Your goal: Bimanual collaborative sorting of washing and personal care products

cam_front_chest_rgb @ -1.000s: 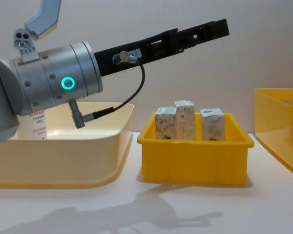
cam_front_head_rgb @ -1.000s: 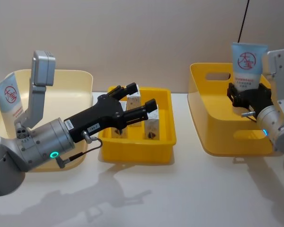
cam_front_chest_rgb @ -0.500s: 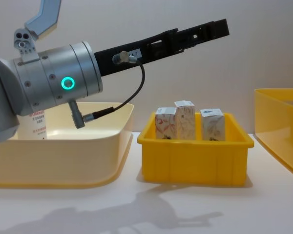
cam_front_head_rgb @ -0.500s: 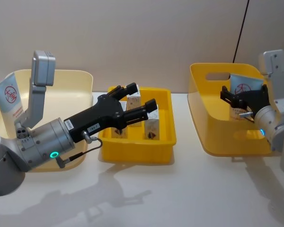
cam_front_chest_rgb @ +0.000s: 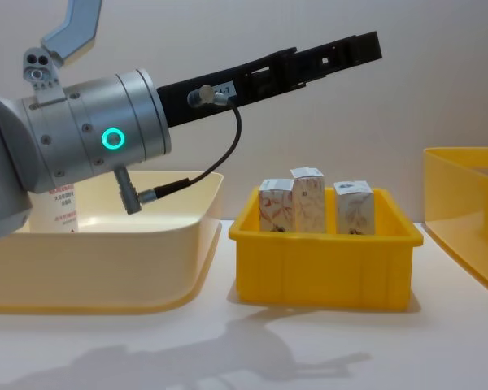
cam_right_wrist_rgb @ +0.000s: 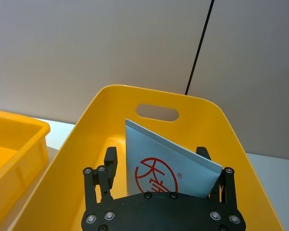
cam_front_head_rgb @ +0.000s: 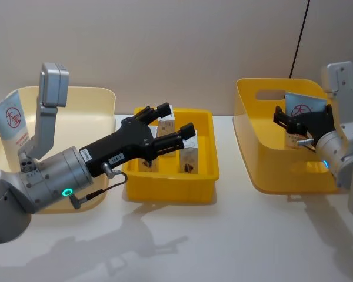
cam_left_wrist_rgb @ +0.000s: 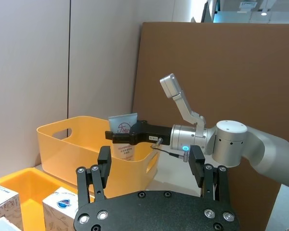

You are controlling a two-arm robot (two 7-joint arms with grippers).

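On the right, the right claw [cam_front_head_rgb: 302,120] reaches down into the big yellow bin [cam_front_head_rgb: 253,132]. Its fingers are spread, one on each side of a pale blue tube [cam_front_head_rgb: 300,108] with a red ring mark. The tube stands inside this bin, leaning a little. In the right wrist view the tube [cam_right_wrist_rgb: 168,166] sits between the two black fingers [cam_right_wrist_rgb: 110,161], and a thin strip of yellow shows between one finger and the tube's edge. It cannot be told whether the other finger touches it. From the left wrist view the same tube [cam_left_wrist_rgb: 123,127] pokes up just above the bin's rim, with the right arm's black claw in front of it. In the middle of the white worktop [cam_front_head_rgb: 235,235] is a small yellow bin [cam_front_head_rgb: 207,176], and white cartons [cam_front_head_rgb: 188,157] with orange swirls stand upright in it — three show from the chest view [cam_front_chest_rgb: 309,199]. The left claw [cam_front_head_rgb: 177,119] hangs in the air over this small bin with its fingers spread wide, holding nothing and well above the cartons. On the left is a cream tray [cam_front_head_rgb: 100,97], and a second tube [cam_front_head_rgb: 10,123] stands in it at the far left — partly hidden by the left arm.
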